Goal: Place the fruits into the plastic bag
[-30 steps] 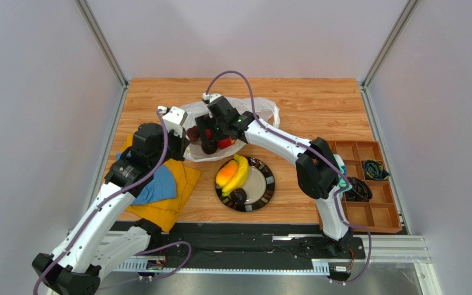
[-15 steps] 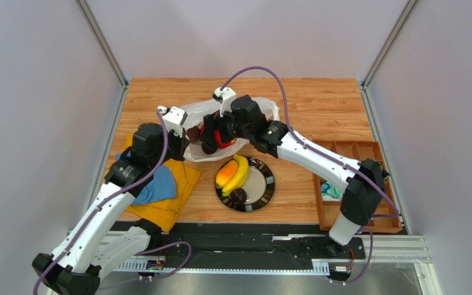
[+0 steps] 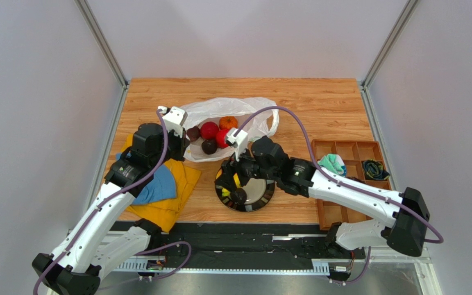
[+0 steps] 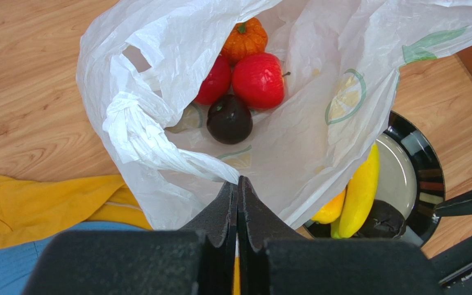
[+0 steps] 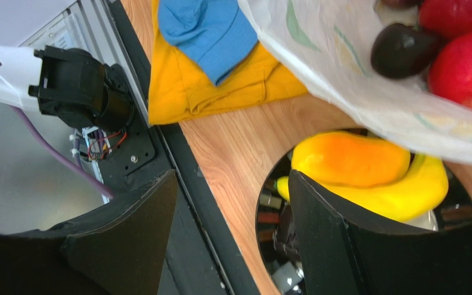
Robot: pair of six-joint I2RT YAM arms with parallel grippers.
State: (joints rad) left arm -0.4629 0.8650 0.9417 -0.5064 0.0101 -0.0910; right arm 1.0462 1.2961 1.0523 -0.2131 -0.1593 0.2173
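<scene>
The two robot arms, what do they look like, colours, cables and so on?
Both the left arm and the right arm have white links with bulky black joints. A purple cable loops along each. Each wrist carries a small white camera block. The left gripper and right gripper have thick matte black wedge-shaped fingers.

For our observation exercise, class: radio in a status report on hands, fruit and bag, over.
Left hand shut on bag rim. Right hand open above mango and banana on plate. Five fruits bagged, three left. Nothing in the way.
</scene>
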